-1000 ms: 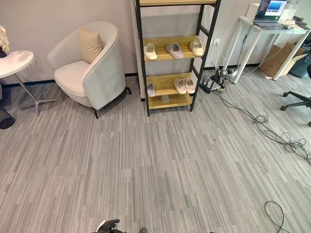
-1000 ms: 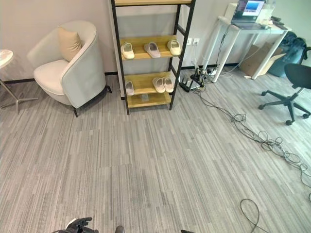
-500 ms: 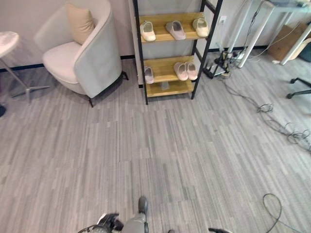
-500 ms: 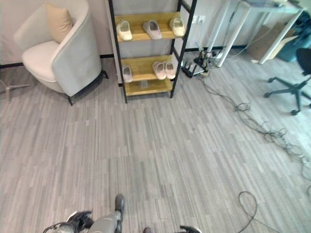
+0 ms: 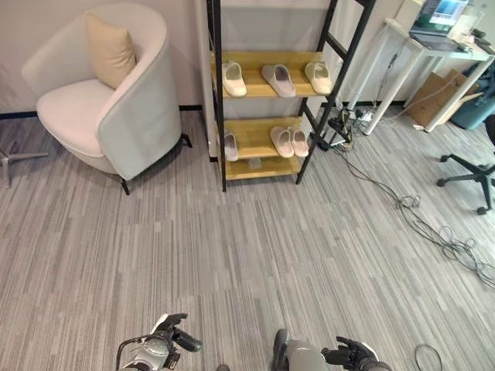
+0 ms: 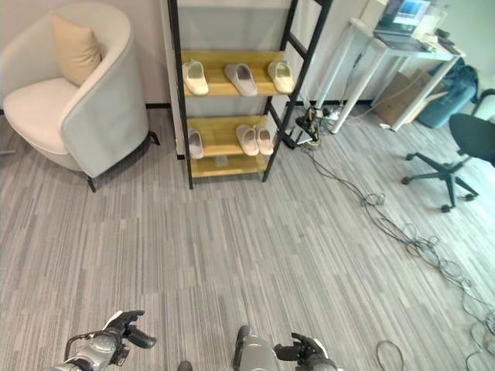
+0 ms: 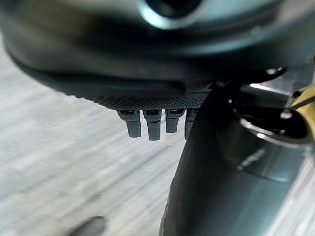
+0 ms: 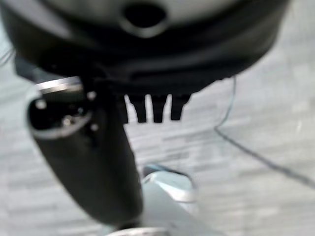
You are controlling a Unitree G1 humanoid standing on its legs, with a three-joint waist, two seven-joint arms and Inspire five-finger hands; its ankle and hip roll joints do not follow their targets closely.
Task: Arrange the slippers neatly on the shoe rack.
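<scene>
Shoe rack [image 5: 219,93]: black frame, honey-yellow wood shelves.
Slippers [image 5: 234,78]: cream and pale grey on the upper shelf; whitish and pale pink on the lower.
Armchair [image 5: 139,116], ten o'clock: off-white, with a beige cushion [image 5: 110,50].
Floor [image 5: 255,247]: grey, fine streaked stripes.
Office chair [image 6: 472,139], three o'clock: black.

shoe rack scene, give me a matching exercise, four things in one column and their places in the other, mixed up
Things:
1. cushion
2. laptop
3. grey slipper
4. pair of pink slippers

Places:
A. lower shelf of the shoe rack
B. on the armchair
C. upper shelf, middle
D. on the white desk

Pairs: 1-B, 2-D, 3-C, 4-A
</scene>
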